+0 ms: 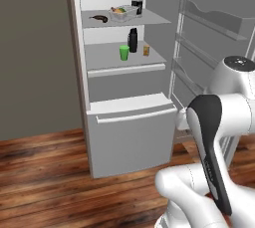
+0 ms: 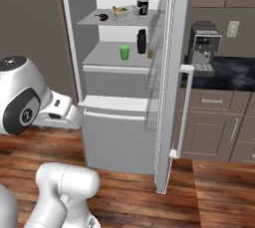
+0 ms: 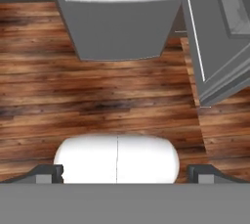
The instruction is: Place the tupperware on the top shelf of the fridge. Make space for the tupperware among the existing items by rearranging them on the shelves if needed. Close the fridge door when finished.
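While fridge door (image 2: pixel 167 72) stands open, tupperware (image 1: pixel 123 13) sits on top shelf (image 1: pixel 149 19) (gripper (image 3: pixel 125 173) spread wide).

The fridge (image 2: pixel 117 122) stands in the centre of the frame with the fridge door (image 2: pixel 172 82) swung open, edge-on at centre right; on the top shelf (image 2: pixel 94 22) near the top of the frame sit a dark banana (image 2: pixel 102 17), the tupperware (image 2: pixel 124 12) and a dark bottle (image 2: pixel 143 1); lower down stand a green cup (image 2: pixel 124 52), a black bottle (image 2: pixel 142 41) and a small orange jar (image 2: pixel 150 53); a coffee machine (image 2: pixel 204 48) rests on the dark counter (image 2: pixel 234 72) at right.
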Motion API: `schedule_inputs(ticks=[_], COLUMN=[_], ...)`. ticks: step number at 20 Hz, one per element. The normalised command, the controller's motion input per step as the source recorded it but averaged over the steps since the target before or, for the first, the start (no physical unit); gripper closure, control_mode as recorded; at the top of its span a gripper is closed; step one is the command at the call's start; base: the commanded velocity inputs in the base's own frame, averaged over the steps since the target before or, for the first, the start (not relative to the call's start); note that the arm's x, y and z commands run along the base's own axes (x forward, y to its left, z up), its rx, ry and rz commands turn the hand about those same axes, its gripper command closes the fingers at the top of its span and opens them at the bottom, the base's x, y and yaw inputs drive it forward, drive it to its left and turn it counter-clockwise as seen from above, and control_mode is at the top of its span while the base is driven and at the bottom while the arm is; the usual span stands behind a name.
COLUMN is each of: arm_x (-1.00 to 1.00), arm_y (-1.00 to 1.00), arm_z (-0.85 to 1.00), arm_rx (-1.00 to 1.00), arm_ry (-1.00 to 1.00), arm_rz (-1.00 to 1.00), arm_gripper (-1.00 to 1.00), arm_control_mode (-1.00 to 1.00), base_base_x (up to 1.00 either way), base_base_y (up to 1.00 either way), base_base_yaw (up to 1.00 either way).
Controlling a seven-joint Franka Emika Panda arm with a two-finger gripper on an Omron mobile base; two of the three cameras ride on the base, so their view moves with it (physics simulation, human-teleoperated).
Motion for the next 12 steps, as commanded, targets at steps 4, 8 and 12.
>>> schedule_inputs(ticks=[4, 8, 12], arm_x=[0.16, -0.09, -0.16], arm_y=[0.0, -0.12, -0.43], arm_z=[0.0, 0.0, 0.0], arm_rx=[0.0, 0.0, 0.0], arm_ry=[0.0, 0.0, -0.08], arm_rz=[0.0, -0.04, -0.15], arm_gripper=[-1.0, -1.0, -1.0], arm_control_mode=[-1.0, -1.0, -1.0], base_base_x=[0.0, 0.0, 0.0], base_base_y=[0.0, 0.0, 0.0], base_base_yaw=[0.0, 0.0, 0.0])
